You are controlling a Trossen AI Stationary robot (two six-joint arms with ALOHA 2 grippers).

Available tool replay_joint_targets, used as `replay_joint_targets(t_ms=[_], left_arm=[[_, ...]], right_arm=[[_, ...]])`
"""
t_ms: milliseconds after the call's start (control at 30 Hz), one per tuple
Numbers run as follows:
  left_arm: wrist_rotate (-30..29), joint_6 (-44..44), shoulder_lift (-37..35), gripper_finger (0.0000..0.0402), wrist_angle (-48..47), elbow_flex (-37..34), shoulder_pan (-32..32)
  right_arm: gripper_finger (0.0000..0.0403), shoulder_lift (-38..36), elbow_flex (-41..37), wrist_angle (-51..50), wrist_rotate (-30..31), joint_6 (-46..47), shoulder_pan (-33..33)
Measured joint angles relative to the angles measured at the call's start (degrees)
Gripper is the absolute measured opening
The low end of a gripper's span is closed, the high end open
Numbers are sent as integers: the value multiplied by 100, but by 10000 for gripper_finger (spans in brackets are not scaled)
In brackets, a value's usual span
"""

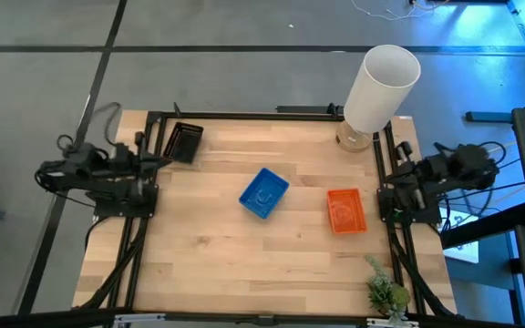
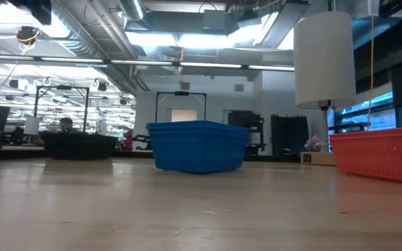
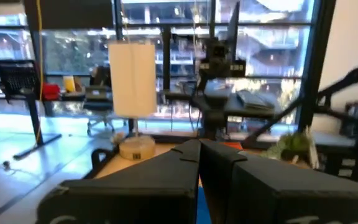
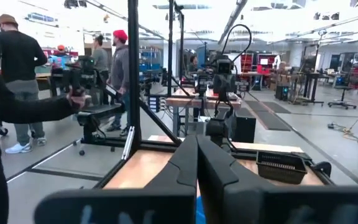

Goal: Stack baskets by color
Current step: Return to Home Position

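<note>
the left gripper (image 3: 199,154) sits tucked at the left edge of the wooden table (image 1: 217,260), its two dark fingers pressed together with nothing between them. just beside it, in the far left corner, lies the black basket (image 1: 185,142), touching the black frame rail (image 1: 244,115) that runs round the tabletop. near the middle of the pale planks the blue basket (image 1: 264,193) sits turned at an angle, well apart from the black one. to its right, nearer the right edge, is the orange basket (image 1: 345,210), lying square to the table. whether each colour is a single basket or a nested pair can't be told from above. in the far right corner a tall white cylinder (image 1: 381,87) stands on a round base. the right gripper (image 4: 196,149) is drawn back at the right edge, fingers closed tight on nothing. a small green plant (image 1: 386,293) sits at the near right corner. around the table the floor is grey with dark lines; the low view shows ceiling ducts and strip lights, the left wrist view tall windows, and the right wrist view several people (image 4: 114,62) standing among workbenches.
</note>
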Motion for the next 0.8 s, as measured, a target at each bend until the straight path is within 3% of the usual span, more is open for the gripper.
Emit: replay_joint_targets(t_ms=[533,800], left_arm=[[-471,75,4,0,1802,-2222,4],[-556,31,20,0,2304,-2977,21]], right_arm=[[0,2,-2773,3316,-282,-42,-11],[0,0,-3441,3679,19,-88,-25]])
